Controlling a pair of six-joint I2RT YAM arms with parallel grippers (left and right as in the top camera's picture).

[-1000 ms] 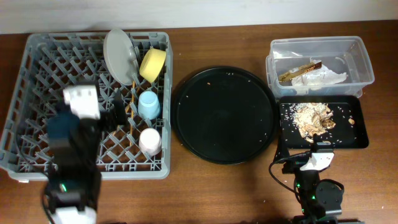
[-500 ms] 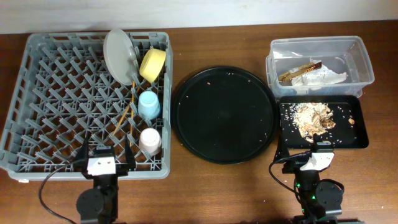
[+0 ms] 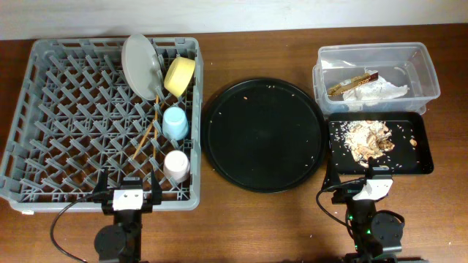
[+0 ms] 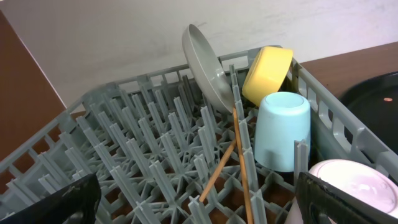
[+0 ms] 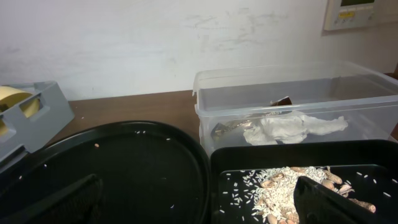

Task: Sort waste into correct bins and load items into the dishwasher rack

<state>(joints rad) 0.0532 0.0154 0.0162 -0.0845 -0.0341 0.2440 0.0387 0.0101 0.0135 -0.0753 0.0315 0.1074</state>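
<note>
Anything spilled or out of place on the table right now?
A few pale crumbs are scattered across the large round black tray. The chopsticks lie slanted at different angles among the pegs of the rack rather than standing upright. Nothing else stands out.

Blue cup (image 3: 175,123) stands inverted in grey rack (image 3: 66,109) (napkins (image 3: 379,90) in clear tub (image 3: 371,50)).

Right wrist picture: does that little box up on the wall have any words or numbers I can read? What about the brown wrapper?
No text can be read in any view.
On the wall panel: a small display and faint marks, too small and blurred to read.
On the brown wrapper in the clear tub: no print can be made out.
</note>
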